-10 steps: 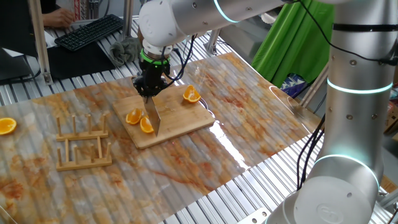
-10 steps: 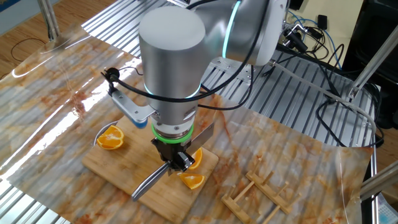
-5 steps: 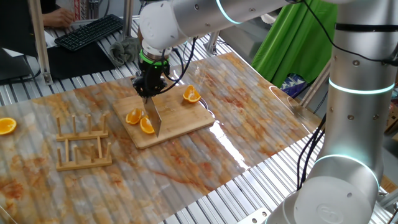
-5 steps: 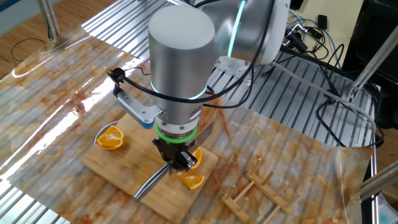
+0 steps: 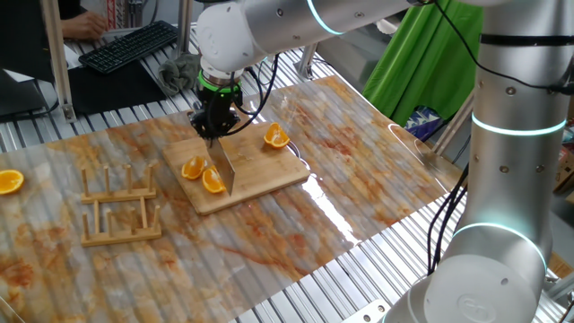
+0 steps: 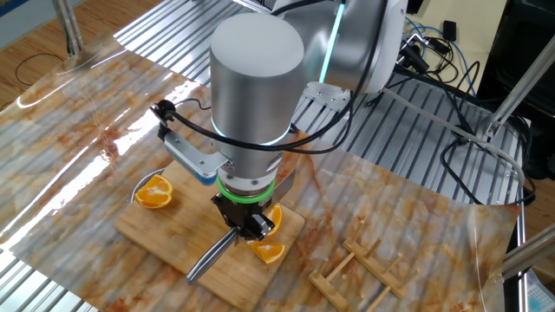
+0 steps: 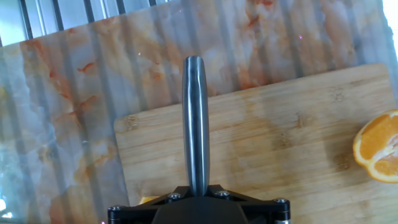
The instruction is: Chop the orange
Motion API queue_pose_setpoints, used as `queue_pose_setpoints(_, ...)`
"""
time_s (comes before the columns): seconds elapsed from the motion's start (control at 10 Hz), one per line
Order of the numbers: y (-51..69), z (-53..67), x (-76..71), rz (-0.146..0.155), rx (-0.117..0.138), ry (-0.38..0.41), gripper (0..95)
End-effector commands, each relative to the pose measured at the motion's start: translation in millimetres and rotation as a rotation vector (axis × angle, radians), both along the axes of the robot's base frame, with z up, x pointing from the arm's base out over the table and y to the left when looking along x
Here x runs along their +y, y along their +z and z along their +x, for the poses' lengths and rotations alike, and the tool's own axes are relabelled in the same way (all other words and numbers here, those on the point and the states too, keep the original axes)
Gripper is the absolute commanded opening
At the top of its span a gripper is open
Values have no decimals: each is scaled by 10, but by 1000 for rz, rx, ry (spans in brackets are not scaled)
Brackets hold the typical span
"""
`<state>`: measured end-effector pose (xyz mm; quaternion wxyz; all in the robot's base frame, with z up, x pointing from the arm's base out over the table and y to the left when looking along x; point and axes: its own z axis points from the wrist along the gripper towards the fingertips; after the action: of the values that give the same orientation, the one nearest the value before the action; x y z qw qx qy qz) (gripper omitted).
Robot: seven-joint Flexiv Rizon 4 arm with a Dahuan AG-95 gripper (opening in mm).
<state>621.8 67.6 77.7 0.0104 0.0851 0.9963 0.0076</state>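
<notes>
- The knife (image 5: 221, 167) is being gripped by its handle in the clenched gripper (image 5: 212, 131), with the blade pointing down at the board (image 5: 269, 170)
- The orange (image 5: 213, 180) is lying as two small wedges, both on the same side of the blade, near the board's left edge in one fixed view
- The wedges are judged light, soft and wet, so they are likely to slide or tip under the blade; they are best being pinned from straight above, not pushed sideways
- A rounder orange half (image 5: 276, 135) is sitting well apart at the board's far right corner
- A wooden rack (image 5: 119, 206) is standing on the table beside the board
- Another orange half (image 5: 10, 181) is lying at the table's left edge, so nothing is blocking the cut
</notes>
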Motion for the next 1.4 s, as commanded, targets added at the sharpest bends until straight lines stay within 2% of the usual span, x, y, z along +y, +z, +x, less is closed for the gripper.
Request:
queue_pose_setpoints(0.1, 13, 11, -8, 0, 2, 2, 0)
queue_pose_setpoints(0.3, 31, 5, 12, 18, 9, -18, 0)
queue_pose_setpoints(0.6, 34, -3, 91, 31, 2, 6, 0)
queue_pose_setpoints(0.8, 21, 7, 142, 28, -2, 44, 0)
queue_pose_setpoints(1.0, 11, 17, 152, 12, 4, 86, 0)
queue_pose_setpoints(1.4, 8, 20, 152, 2, 12, 118, 0)
